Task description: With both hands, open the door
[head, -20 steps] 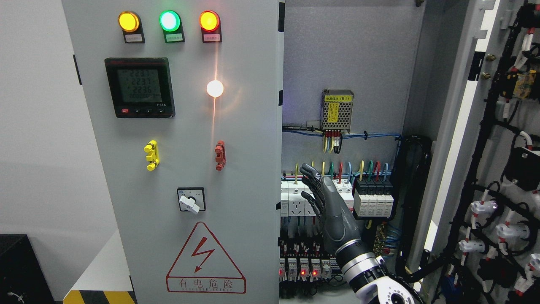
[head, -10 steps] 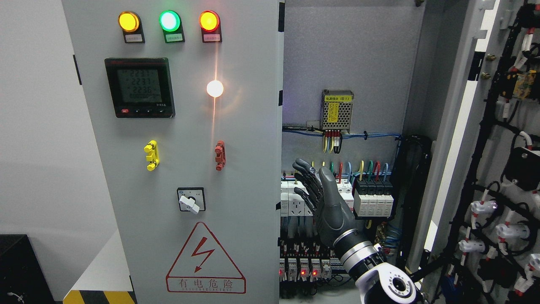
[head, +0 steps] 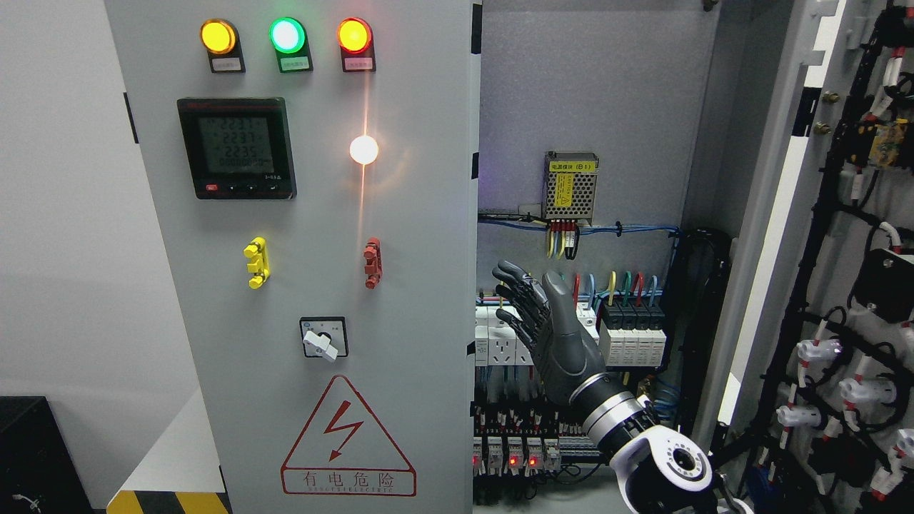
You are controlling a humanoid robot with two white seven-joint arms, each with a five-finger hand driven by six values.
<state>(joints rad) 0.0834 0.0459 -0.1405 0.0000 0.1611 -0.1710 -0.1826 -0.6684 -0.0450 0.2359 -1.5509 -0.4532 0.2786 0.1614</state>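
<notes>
A white wall backs the grey steel cabinet. Its left grey door panel (head: pixel 300 285) stands shut, carrying four round lamps, one black meter (head: pixel 236 148) and two small handles. The right door (head: pixel 778 214) hangs wide, baring breakers and coloured wires inside. My right hand (head: pixel 553 335) hovers there, fingers (head: pixel 515 285) spread, holding nothing.
</notes>
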